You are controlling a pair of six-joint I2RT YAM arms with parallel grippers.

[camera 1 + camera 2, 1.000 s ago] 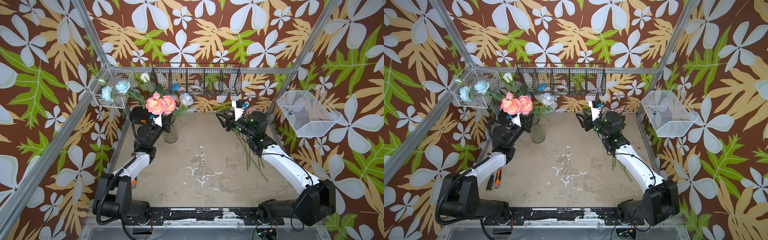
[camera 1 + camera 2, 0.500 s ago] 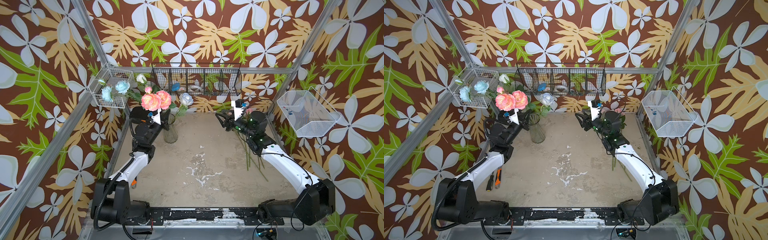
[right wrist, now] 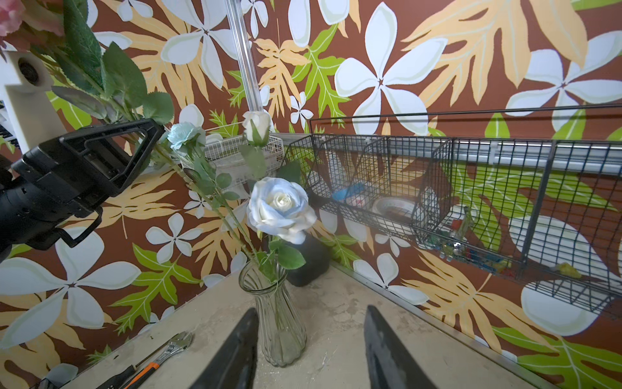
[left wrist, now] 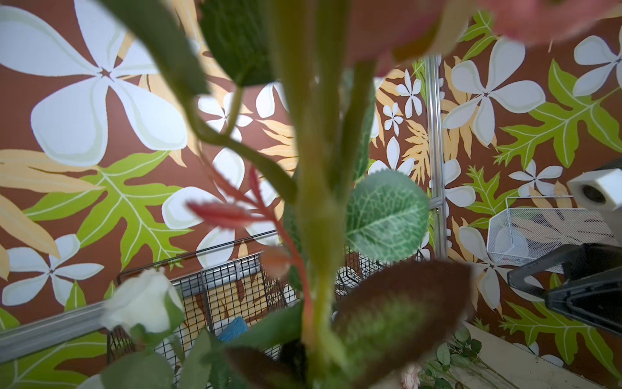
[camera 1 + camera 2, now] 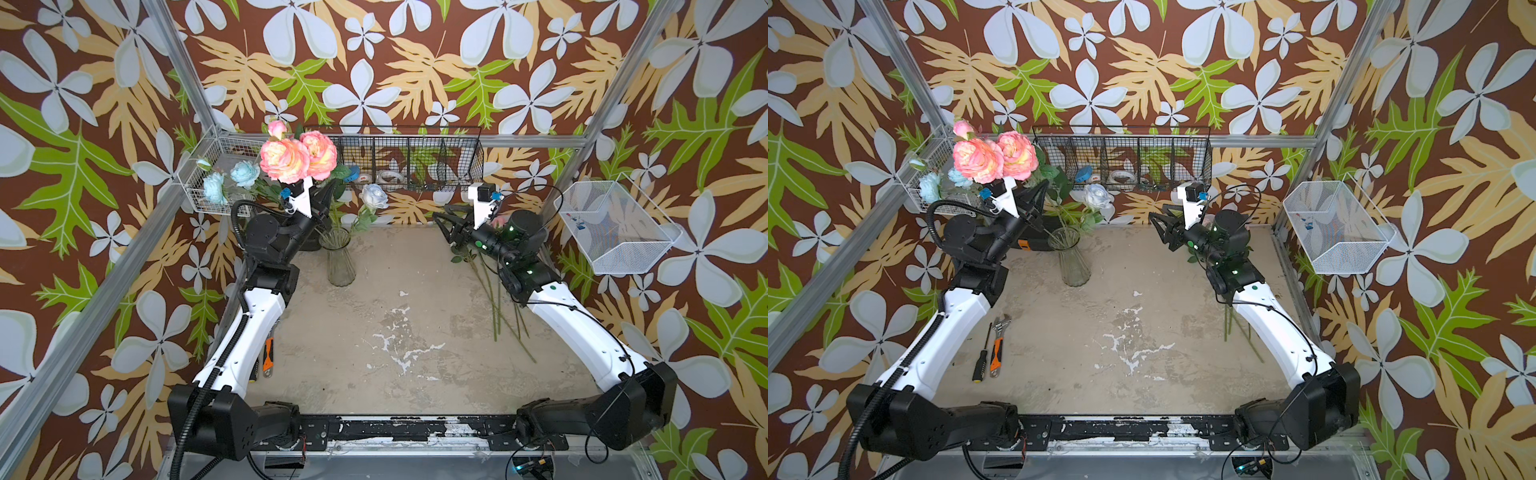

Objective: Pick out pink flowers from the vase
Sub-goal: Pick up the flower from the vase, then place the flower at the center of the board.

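The pink flowers [image 5: 297, 157] stand high, heads above the left hand [image 5: 326, 196], which is clamped on their green stems. Below that hand is the vase [image 5: 340, 259], with a pale blue rose [image 3: 279, 208] in it. I cannot tell whether the pink stems' ends have cleared the rim. This looks like the lift-out. Next, I'd judge, they need raising clear and laying by the loose stems [image 5: 494, 303] on the tabletop [image 5: 374, 332]. The right hand [image 5: 443, 229] faces the vase, jaws apart, empty.
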